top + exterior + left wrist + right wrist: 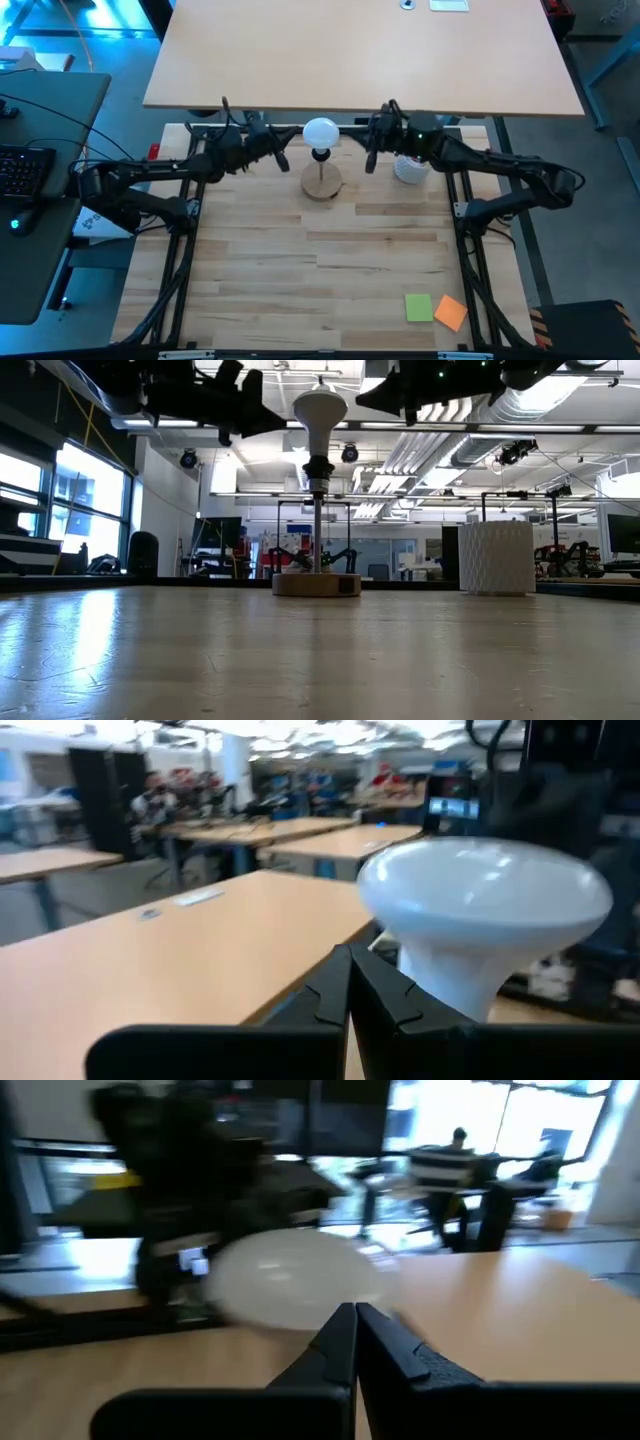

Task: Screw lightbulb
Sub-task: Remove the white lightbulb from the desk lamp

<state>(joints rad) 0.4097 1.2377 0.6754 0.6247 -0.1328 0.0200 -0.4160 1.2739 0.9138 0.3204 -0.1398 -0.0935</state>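
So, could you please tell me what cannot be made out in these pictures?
- How far the lightbulb base is threaded: the black socket hides it in the low view, and the globe covers it from above.
- What the white cup holds: its wall hides it in the low view, and the right arm covers it from above.
- The lightbulb's outline: blurred in the right wrist view.
- Sticky notes: too small to read any writing.

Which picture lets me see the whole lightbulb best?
The low view: the lightbulb shows whole from the side, standing upright in its socket on the wooden stand. The high view shows mainly its round white top. The left wrist view shows it close, partly behind the tool; the right wrist view shows a blur.
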